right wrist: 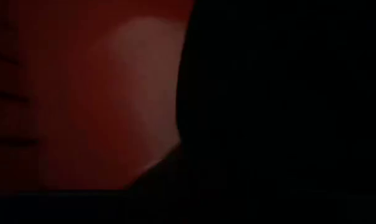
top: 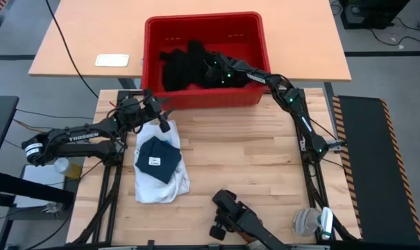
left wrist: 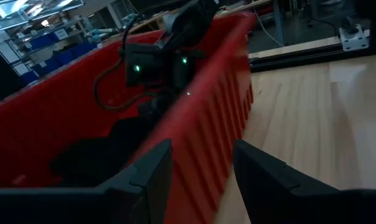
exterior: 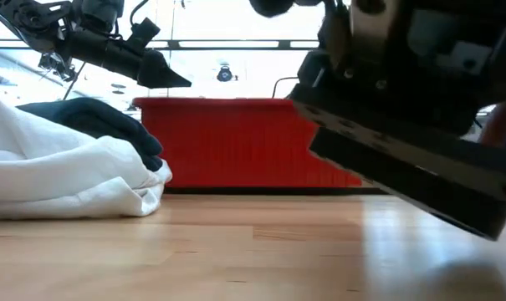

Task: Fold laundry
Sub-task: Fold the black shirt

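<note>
Nearest, at about eight o'clock on the desk point(top: 265, 153), a white shirt point(top: 154, 186) is seen lying crumpled with a dark blue piece point(top: 158, 158) folded on top of it. Just beyond these, at ten o'clock, the left gripper point(top: 161, 114) is held above the desk close to the crate's near wall, its fingers point(left wrist: 144, 180) parted with nothing between them. Farther off, at twelve o'clock, the red crate point(top: 203, 101) is found, with black garments point(top: 182, 66) heaped inside. The right gripper point(top: 208, 69) is reached down into the crate, right at that black heap; whether its fingers are apart or closed on cloth cannot be told, as its own view is filled by darkness. The step in hand is judged to be the fetching of a black garment from the crate. A firm hold on the cloth would next be called for, then a lift clear of the rim and a spreading flat on the bare wood at four o'clock.
</note>
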